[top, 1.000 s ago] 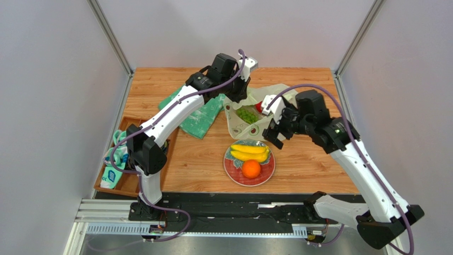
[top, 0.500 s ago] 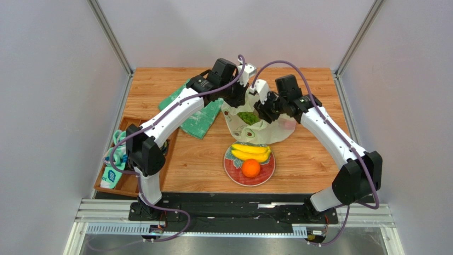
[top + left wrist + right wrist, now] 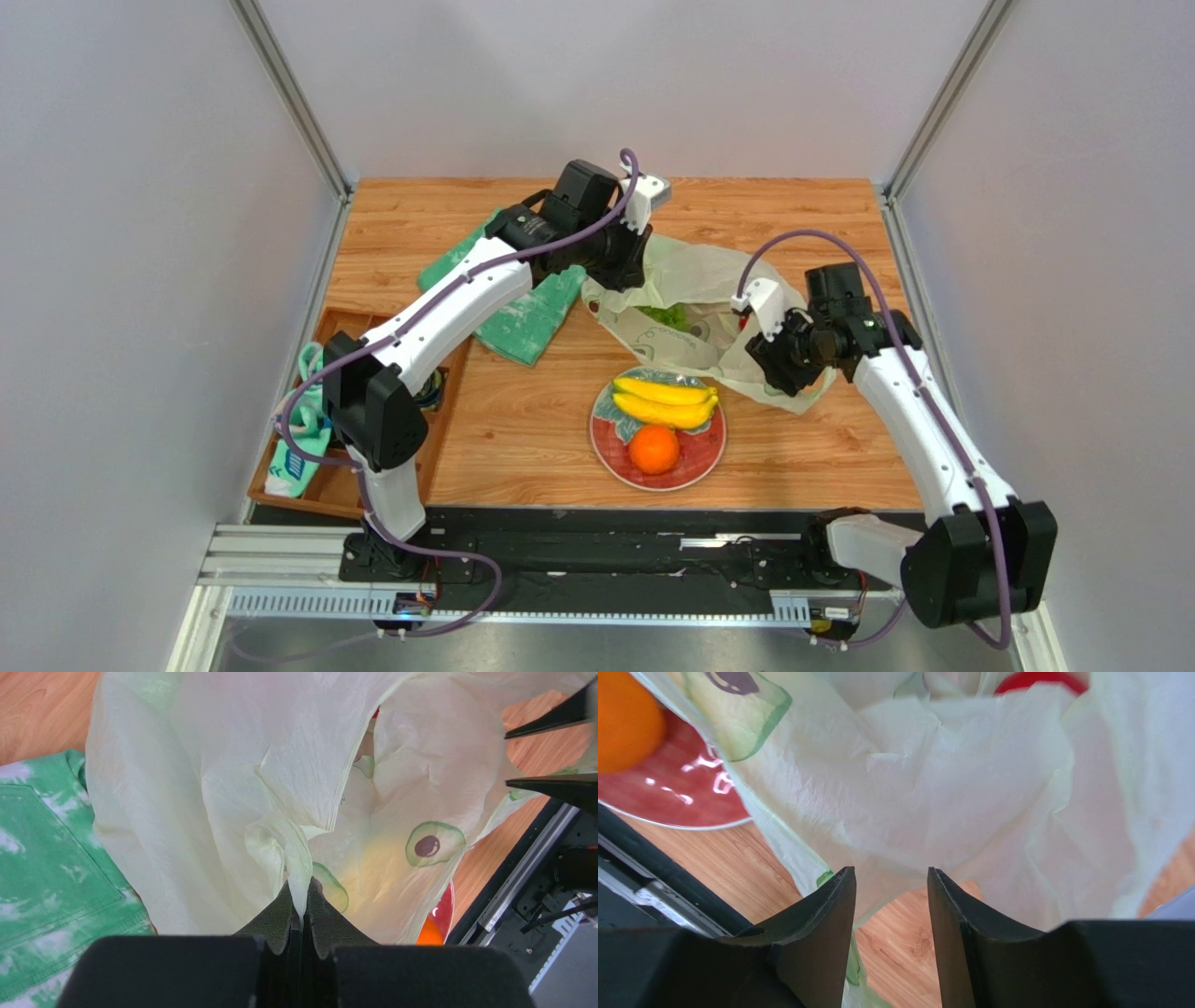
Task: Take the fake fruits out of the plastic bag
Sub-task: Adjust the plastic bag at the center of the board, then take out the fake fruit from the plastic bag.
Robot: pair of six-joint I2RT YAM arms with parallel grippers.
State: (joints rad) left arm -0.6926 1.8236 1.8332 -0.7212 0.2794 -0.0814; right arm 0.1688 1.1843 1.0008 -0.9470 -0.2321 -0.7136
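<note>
The plastic bag (image 3: 697,301) lies crumpled on the table behind the red plate (image 3: 701,455), pale and translucent (image 3: 231,777). My left gripper (image 3: 622,275) is shut on a pinched fold of its far left rim (image 3: 300,899). Green grapes (image 3: 675,317) show inside the bag, and a red fruit (image 3: 1041,680) shows through the film. A banana bunch (image 3: 662,402) and an orange (image 3: 654,448) rest on the plate. My right gripper (image 3: 780,367) is at the bag's near right edge. Its jaws (image 3: 889,882) stand open with only wood and the bag's edge between them.
A green-and-white cloth (image 3: 526,311) lies left of the bag, under the left arm. A wooden tray (image 3: 341,483) holding packets sits at the table's left edge. Grey walls close in the left, right and back sides.
The right arm went into the bag's mouth, then drew back toward the near right, its jaws narrower than before. The bag has slumped and spread toward the right. The left gripper kept its hold.
</note>
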